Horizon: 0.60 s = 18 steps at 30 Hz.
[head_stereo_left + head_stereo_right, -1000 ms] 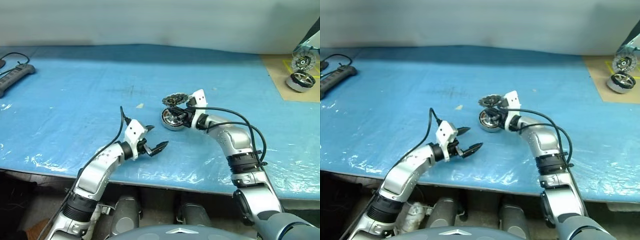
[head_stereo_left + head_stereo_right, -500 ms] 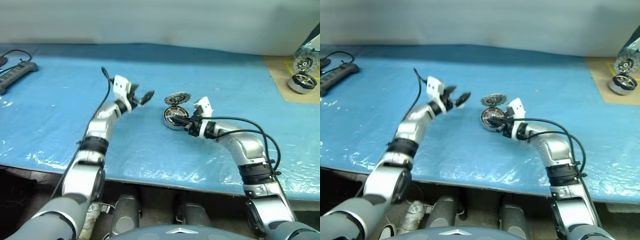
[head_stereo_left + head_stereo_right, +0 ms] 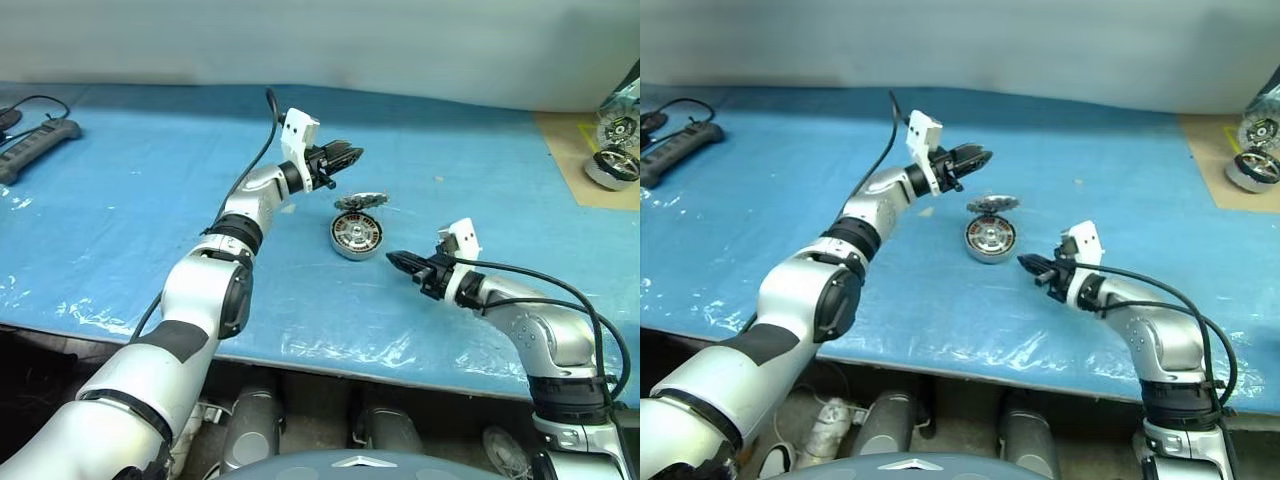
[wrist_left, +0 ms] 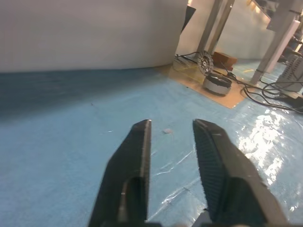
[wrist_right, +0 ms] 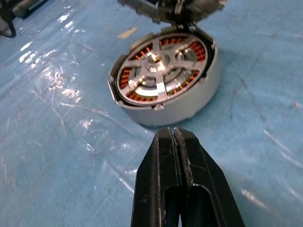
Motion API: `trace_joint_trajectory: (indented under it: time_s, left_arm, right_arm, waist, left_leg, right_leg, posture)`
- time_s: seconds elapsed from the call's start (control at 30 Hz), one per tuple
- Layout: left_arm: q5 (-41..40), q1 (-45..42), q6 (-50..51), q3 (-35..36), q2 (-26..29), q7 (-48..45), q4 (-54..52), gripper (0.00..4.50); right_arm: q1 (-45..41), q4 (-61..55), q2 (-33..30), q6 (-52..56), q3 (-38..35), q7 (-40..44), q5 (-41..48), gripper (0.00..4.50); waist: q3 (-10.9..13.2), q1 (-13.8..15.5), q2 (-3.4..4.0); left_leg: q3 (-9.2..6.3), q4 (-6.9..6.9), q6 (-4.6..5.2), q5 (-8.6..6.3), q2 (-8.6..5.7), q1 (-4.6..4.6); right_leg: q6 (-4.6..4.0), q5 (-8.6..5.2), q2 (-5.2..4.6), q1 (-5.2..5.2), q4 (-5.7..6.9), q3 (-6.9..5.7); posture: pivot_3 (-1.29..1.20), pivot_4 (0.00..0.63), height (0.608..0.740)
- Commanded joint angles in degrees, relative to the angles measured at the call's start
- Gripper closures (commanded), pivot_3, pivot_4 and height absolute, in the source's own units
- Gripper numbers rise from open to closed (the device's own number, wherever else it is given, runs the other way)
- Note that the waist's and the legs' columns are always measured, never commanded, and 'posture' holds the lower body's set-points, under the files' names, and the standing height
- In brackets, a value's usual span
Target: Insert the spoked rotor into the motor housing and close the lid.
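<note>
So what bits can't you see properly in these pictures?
- The toothed lid: cut off by the edge of the right wrist view, so most of it is missing.
- The parts on the cardboard: too small in the head views to make out.
- The power strip: its end runs off the picture edge.

No text, label, brand, number or sign could be read anywhere in the views.
</note>
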Motion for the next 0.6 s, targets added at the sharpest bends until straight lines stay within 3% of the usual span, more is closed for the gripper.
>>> trace_joint_trajectory:
  time_s: [0.03,0.07,0.6]
  left_arm:
    - [1.4,-2.6,0.1,0.0,-1.3,-3.1,0.4,4.26]
    - [2.1,-2.7,-0.1,-0.2,-1.5,-3.2,0.5,4.46]
    - [13.7,4.2,-2.6,-10.3,-3.0,-21.9,0.1,4.46]
  right_arm:
    - [2.4,-5.0,-0.5,0.7,-2.7,-1.6,2.1,4.50]
    - [3.1,-5.5,-0.5,0.9,-3.0,-1.9,2.4,4.50]
    - [5.4,-8.0,-1.0,2.3,-6.5,-5.5,5.3,4.50]
  waist:
    - [0.0,0.1,0.00]
    - [0.0,0.1,0.00]
    - [0.0,0.1,0.01]
  left_leg:
    - [0.00,0.01,0.00,0.00,-0.02,0.00]
    - [0.00,0.02,0.01,0.00,-0.02,-0.01]
    - [-0.02,-0.06,0.02,-0.01,-0.02,0.05]
  right_leg:
    - [0.00,0.00,-0.02,0.01,-0.01,0.00]
    - [0.00,0.00,-0.03,0.02,-0.02,0.00]
    - [0.00,0.00,-0.04,0.10,-0.13,-0.03]
  posture:
    - [0.00,0.150,0.740]
    - [0.00,0.150,0.740]
    - [0.00,0.150,0.740]
